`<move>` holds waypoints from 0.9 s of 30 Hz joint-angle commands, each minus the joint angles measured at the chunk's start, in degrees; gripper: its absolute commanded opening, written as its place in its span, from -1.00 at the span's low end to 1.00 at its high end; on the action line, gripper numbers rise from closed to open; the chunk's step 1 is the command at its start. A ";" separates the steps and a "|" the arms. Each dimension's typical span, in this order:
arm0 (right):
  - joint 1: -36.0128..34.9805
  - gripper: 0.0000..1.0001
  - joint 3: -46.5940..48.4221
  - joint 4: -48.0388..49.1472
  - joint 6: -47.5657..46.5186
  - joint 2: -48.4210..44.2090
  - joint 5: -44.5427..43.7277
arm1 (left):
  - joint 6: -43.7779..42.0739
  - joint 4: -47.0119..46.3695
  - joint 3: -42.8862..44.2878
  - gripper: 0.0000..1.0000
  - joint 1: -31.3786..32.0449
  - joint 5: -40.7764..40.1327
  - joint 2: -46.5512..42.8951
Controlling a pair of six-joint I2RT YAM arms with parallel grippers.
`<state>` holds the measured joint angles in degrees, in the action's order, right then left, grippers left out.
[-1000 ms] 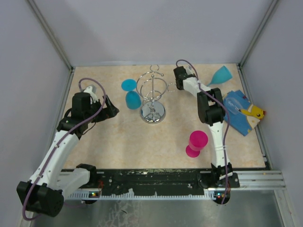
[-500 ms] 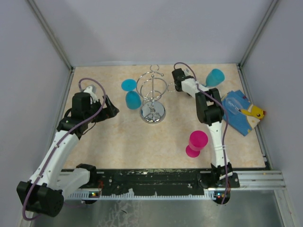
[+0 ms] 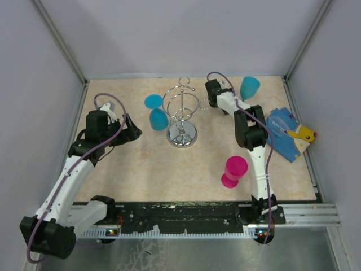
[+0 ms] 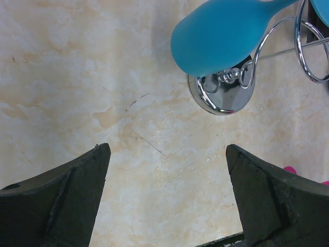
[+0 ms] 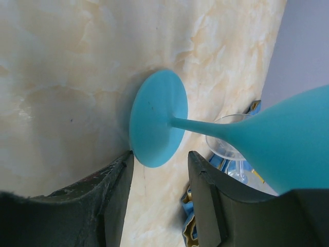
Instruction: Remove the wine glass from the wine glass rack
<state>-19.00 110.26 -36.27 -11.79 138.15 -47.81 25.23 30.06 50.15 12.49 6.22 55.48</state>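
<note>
The chrome wine glass rack (image 3: pixel 181 113) stands mid-table on its round mirror base (image 4: pixel 221 95). A blue wine glass (image 3: pixel 157 116) hangs on its left loop arm, bowl down; its bowl (image 4: pixel 221 36) shows in the left wrist view. My left gripper (image 3: pixel 133 129) is open and empty, left of the rack, over bare table (image 4: pixel 167 170). A second blue wine glass (image 3: pixel 249 87) stands upright at the back right. My right gripper (image 5: pixel 159 157) is open, with the rim of that glass's foot (image 5: pixel 157 121) just between its fingertips and the stem beyond them.
A pink glass (image 3: pixel 233 170) stands at the front right. A blue cartoon-print cloth (image 3: pixel 292 137) lies by the right wall with a clear glass (image 5: pixel 226 144) on it. Grey walls close in the left, back and right sides.
The second blue glass by my right gripper has gone from tilted toward the right to upright, shifting left. The left arm and the rack have not moved.
</note>
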 commanded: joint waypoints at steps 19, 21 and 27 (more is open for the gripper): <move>-2.63 0.00 -6.31 -0.44 6.32 -10.42 18.31 | -0.42 -1.06 -0.04 0.99 -0.27 1.23 0.27; -2.67 0.02 -7.59 -0.25 6.83 -12.52 21.14 | -0.37 -1.14 0.00 0.99 -0.27 1.21 0.31; -2.62 0.10 -11.39 0.50 7.55 -17.96 24.03 | -0.43 -0.97 -0.22 0.99 -0.27 1.16 -0.13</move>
<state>-21.21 99.83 -36.29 -5.80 126.76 -27.35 25.23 30.04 50.15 12.49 6.76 55.51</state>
